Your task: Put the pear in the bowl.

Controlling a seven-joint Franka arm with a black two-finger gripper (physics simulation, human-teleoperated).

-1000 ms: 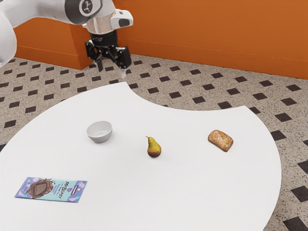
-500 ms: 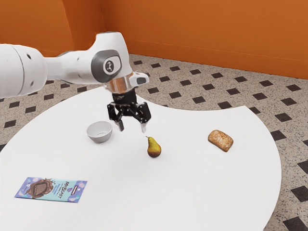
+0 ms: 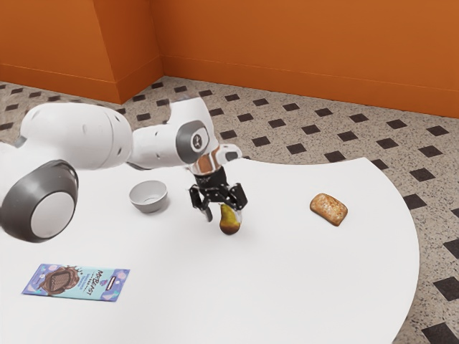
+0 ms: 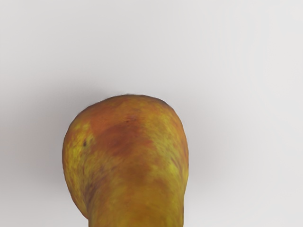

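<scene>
My gripper (image 3: 224, 216) is low over the table at the pear, its two fingers standing apart and open. The yellow-brown pear (image 3: 229, 224) lies on the white table, its upper, narrower part partly behind the hand and near the finger on the exterior view's right. In the wrist view the pear (image 4: 130, 156) is large and close under the hand. The grey bowl (image 3: 148, 196) stands upright toward the exterior view's left of the gripper, apart from it.
A brown piece of bread (image 3: 329, 209) lies toward the exterior view's right. A blue and purple chocolate bar (image 3: 77, 282) lies at the lower left of the exterior view. The round white table (image 3: 272, 287) has a curved cut-out at its far edge.
My hand has come down and toward the exterior view's right, from beyond the table's far edge, past the bowl, to the pear. The pear, bowl, bread and bar stay where they were.
</scene>
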